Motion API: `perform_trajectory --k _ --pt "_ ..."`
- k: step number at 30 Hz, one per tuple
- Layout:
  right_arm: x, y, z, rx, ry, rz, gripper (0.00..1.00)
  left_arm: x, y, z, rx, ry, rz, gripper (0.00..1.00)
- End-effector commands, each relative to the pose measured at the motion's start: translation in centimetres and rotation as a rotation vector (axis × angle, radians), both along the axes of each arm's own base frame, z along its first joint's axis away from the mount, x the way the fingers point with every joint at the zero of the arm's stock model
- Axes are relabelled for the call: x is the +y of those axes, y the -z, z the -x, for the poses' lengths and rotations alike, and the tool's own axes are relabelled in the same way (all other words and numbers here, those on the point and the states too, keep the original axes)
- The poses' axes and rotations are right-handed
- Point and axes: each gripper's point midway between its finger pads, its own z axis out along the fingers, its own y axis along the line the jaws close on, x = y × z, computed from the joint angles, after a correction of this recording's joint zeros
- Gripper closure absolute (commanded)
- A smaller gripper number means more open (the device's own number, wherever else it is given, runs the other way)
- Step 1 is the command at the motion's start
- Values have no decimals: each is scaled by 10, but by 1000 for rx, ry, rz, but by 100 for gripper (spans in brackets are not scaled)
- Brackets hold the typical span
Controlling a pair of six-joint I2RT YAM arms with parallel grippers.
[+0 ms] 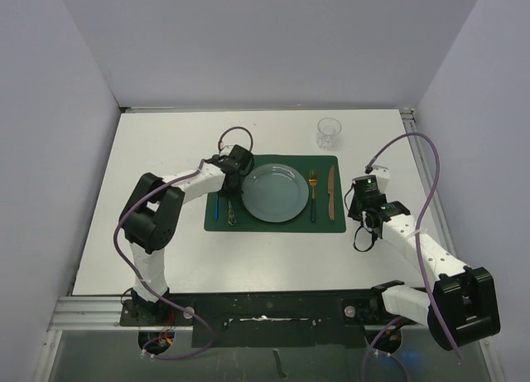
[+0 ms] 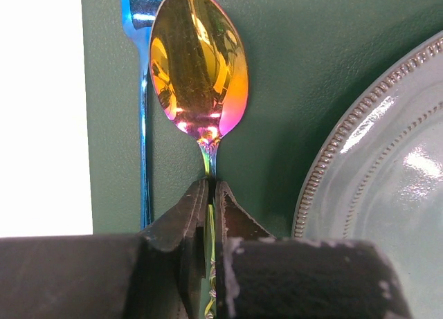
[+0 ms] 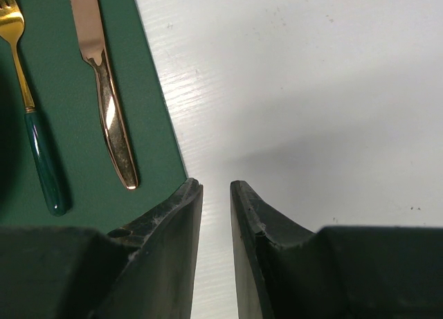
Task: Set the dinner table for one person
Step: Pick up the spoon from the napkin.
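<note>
1. My left pincer (image 2: 211,194) is pressed together on the thin handle of an iridescent spoon (image 2: 199,63), pinching it just behind the bowl.
2. The spoon's bowl faces up over the dark green placemat (image 2: 291,90). It sits between a blue fork (image 2: 142,111) on one side and the beaded rim of the grey-blue plate (image 2: 387,194) on the other. I cannot tell whether the bowl touches the mat.
3. From the top camera, the plate (image 1: 275,192) sits in the middle of the placemat (image 1: 273,227). The left arm reaches over the mat's left part.
4. To the right of the plate lie a gold fork with a green handle (image 1: 313,195) and a copper-coloured knife (image 1: 331,191). They are parallel, and both are on the mat.
5. My right pincer (image 3: 216,187) is slightly spread with nothing between its jaws. It hangs over bare white just beside the mat's right edge, near the knife's handle end (image 3: 104,90).
6. The dinner table is the large white surface (image 1: 166,150) under everything, and the mat lies at its centre.
7. A clear glass (image 1: 329,132) stands upright on the surface beyond the mat's far right corner, apart from the mat.
</note>
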Motion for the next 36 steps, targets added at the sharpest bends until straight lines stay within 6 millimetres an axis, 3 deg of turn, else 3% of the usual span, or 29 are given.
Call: perform_trajectory --k 1,7,12,15,18,29,36 --pt "-3 -15 -9 -57 12 5 75 11 64 32 143 -26 13 100" --pt "-2 -15 -10 -58 11 1 75 0 66 38 153 -30 91 87" --pt "-1 -18 -11 -64 11 -5 75 -16 68 42 181 -24 209 85" --pt "-2 -19 -12 -66 11 -5 75 -20 72 44 198 -25 259 89" --pt "-3 -18 -11 -64 13 -1 75 -21 77 46 216 -26 273 100" --pt "-2 -18 -12 -62 13 2 75 -10 80 48 240 -20 194 100" --pt "-2 -15 -12 -58 11 1 75 3 59 41 174 -52 143 100"
